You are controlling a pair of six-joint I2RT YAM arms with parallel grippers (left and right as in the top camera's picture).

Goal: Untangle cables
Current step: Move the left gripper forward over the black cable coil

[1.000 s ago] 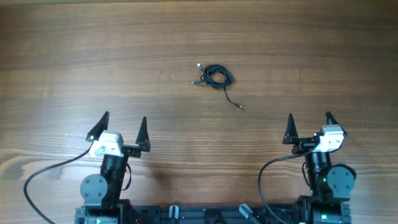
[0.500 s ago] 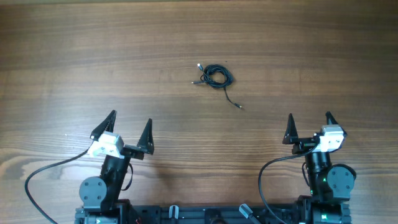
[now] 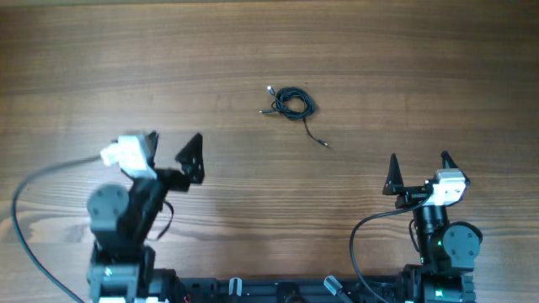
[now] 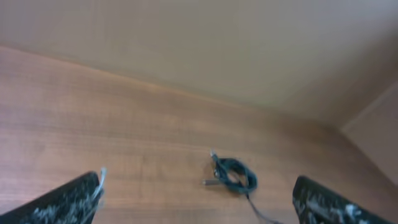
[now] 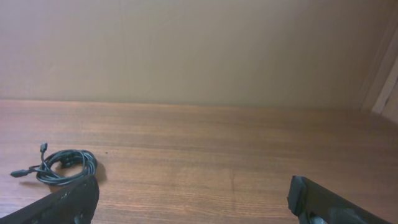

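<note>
Cables [image 3: 290,103] lie as one small knotted bundle on the table [image 3: 84,67], midway between its side edges and toward the far edge, untouched. Left gripper [image 3: 174,140] and right gripper [image 3: 418,158] are both spread wide and empty, near the front edge. Since a second ago the left arm has lifted and moved slightly forward; the bundle and right arm are unchanged.

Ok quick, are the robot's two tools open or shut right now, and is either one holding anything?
Left black two-finger tool: open, holding nothing.
Right black two-finger tool: open, holding nothing.
</note>
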